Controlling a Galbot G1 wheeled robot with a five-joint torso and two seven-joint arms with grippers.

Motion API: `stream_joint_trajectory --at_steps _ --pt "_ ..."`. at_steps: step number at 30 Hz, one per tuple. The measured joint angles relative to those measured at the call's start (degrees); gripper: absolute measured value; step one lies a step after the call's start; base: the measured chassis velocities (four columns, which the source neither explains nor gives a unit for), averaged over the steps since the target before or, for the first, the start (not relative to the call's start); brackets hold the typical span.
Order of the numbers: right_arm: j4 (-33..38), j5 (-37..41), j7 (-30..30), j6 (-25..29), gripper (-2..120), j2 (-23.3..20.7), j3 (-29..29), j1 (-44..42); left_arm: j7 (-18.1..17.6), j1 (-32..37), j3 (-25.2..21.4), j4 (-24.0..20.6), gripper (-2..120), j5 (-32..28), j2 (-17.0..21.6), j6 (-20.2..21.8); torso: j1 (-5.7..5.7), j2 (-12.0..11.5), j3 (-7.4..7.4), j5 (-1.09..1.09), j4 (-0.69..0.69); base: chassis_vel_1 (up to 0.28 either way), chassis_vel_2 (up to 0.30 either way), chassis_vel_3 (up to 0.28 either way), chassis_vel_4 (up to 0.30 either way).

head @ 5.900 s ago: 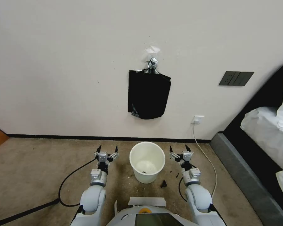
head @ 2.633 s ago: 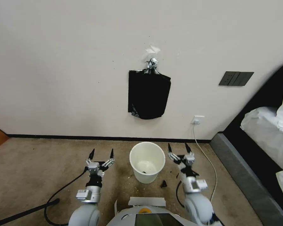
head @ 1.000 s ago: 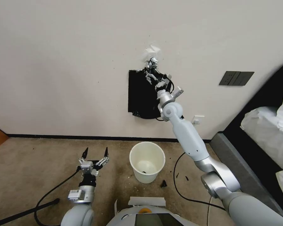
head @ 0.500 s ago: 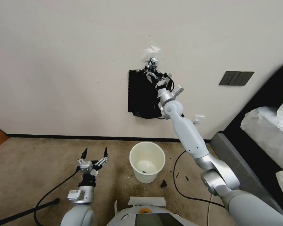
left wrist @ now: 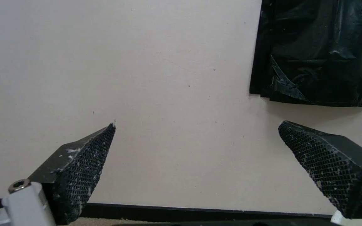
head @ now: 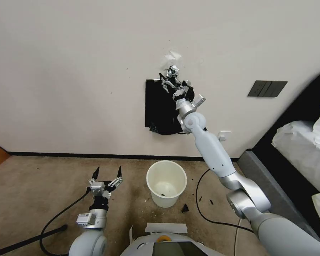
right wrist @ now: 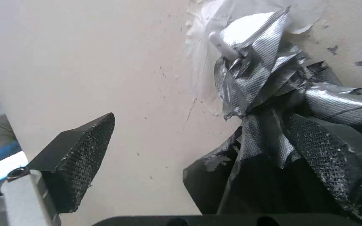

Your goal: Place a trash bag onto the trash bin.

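One round off-white trash bin (head: 166, 183) with tapered sides stands on the carpet (head: 35, 185) below one flat bundle of glossy black bags (head: 161, 106), which hangs on the wall (head: 78, 71) from a crumpled silver-taped top (right wrist: 252, 78) on a white hook (right wrist: 223, 47). The right gripper (head: 169, 82) is raised to the bundle's top, its textured black fingers (right wrist: 76, 157) spread wide, one against the plastic just below the tape. The left gripper (head: 106, 174) hangs low to the bin's left, fingers also spread wide.

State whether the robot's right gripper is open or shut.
Open: the right gripper fingers stand apart beside the hanging bundle of black bags.
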Motion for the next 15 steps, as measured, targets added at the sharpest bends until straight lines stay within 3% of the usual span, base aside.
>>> stream_joint_trajectory --at_steps 9,10,14,15 --pt "-1.77 0.20 -0.74 -0.33 95 0.04 0.37 0.39 -0.08 -0.48 0.14 0.34 100 -0.60 0.62 0.26 0.00 0.00 0.00 0.00 0.00 0.000 0.000 0.000 0.000" --pt "-1.90 0.36 -0.82 -0.35 87 0.23 0.50 0.62 -0.11 -0.57 0.13 0.34 100 -0.73 0.65 0.32 0.00 0.00 0.00 0.00 0.00 0.000 0.000 0.000 0.000" --pt "-2.07 0.44 -0.95 -0.37 82 0.45 0.59 0.84 -0.13 -0.62 0.13 0.35 100 -0.79 0.71 0.36 0.00 0.00 0.00 0.00 0.00 0.000 0.000 0.000 0.000" --pt "-2.29 0.46 -1.13 -0.39 70 0.82 0.65 1.06 -0.17 -0.67 0.11 0.35 100 -0.82 0.75 0.40 0.00 0.00 0.00 0.00 0.01 0.000 0.000 0.000 0.000"
